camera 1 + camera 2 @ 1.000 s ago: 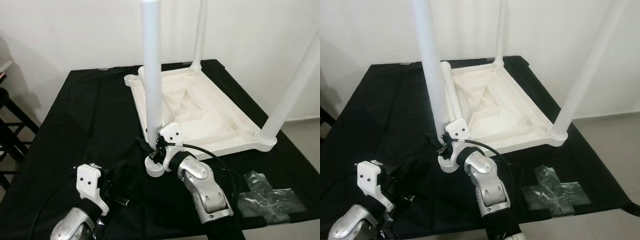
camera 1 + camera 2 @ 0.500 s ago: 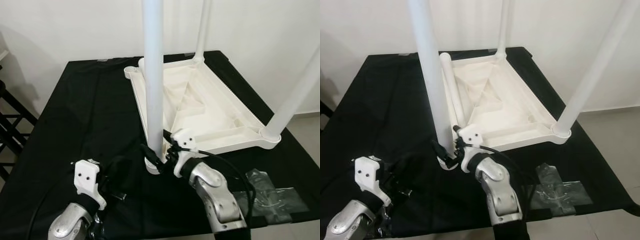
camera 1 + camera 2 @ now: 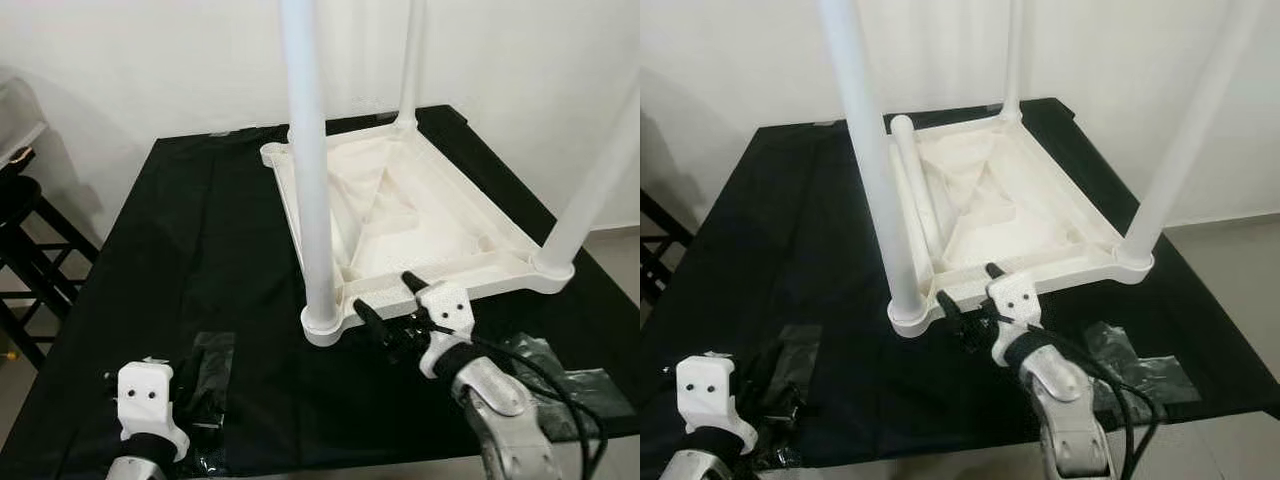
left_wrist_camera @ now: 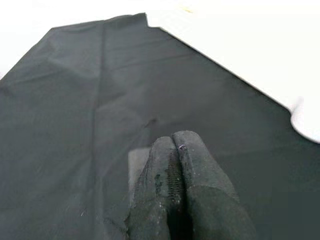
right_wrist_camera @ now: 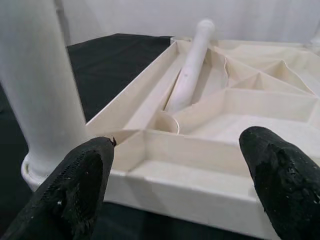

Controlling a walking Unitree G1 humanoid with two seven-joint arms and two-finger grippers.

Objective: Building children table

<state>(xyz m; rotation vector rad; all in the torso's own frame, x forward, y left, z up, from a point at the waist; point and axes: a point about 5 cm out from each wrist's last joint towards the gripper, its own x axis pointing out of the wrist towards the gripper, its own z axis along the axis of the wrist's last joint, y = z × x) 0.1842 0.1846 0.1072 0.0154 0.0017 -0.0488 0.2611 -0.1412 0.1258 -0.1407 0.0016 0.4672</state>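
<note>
A white plastic table top lies upside down on the black cloth. Three white legs stand in its corners: near-left leg, near-right leg, far leg. One loose leg lies inside the top along its left wall. My right gripper is open at the top's front edge, just right of the near-left leg, holding nothing. In its wrist view the front wall sits between the fingertips. My left gripper is shut and empty, low over the cloth at the near left.
Clear plastic wrapping lies on the cloth at the near right and near left. A black stool stands left of the table. A white wall is behind. The cloth's front edge is close to me.
My right gripper has come away from the base of the near-left leg and moved right along the front edge. The left arm has drawn back toward me. The camera has shifted.
</note>
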